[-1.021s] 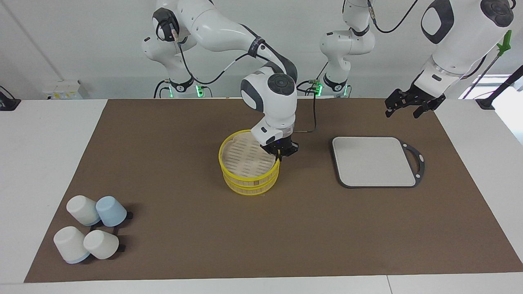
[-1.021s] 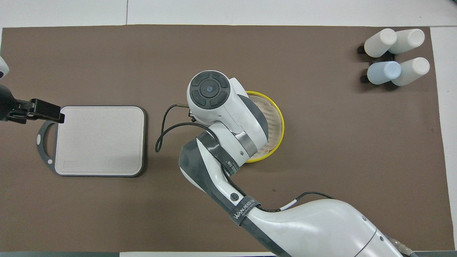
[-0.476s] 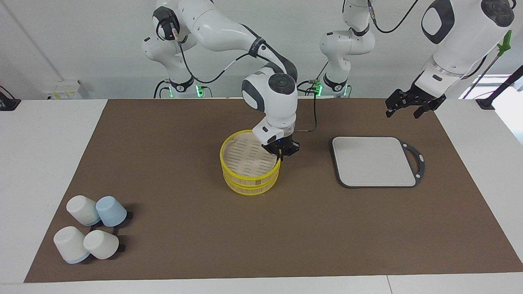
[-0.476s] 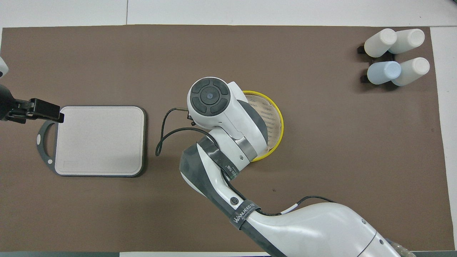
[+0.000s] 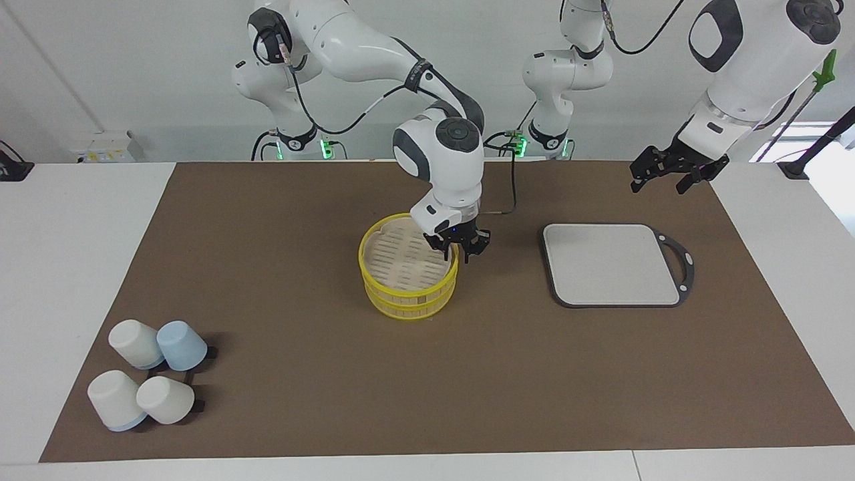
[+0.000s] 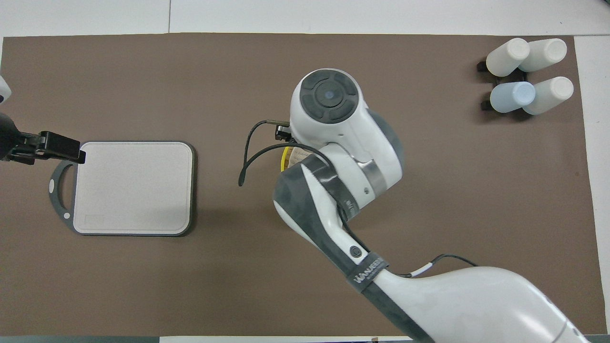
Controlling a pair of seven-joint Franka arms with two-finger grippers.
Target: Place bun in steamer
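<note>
The steamer (image 5: 407, 267), two stacked tiers with yellow rims, stands at the middle of the brown mat. The slatted floor of its top tier is bare. In the overhead view only a sliver of the steamer's rim (image 6: 284, 159) shows beside the right arm. My right gripper (image 5: 459, 252) is open just above the rim, on the side toward the left arm's end, with one finger on each side of the rim. No bun shows in either view. My left gripper (image 5: 671, 175) is open and empty, waiting in the air by the board's handle; it also shows in the overhead view (image 6: 59, 146).
A grey rectangular board (image 5: 611, 264) with a dark handle lies toward the left arm's end of the table and also shows in the overhead view (image 6: 131, 188). Several upturned white and pale blue cups (image 5: 150, 381) are grouped toward the right arm's end (image 6: 526, 76).
My right gripper was shut on the steamer's rim; it has opened and risen slightly. Its wrist has swung over the steamer in the overhead view. The left arm has not moved.
</note>
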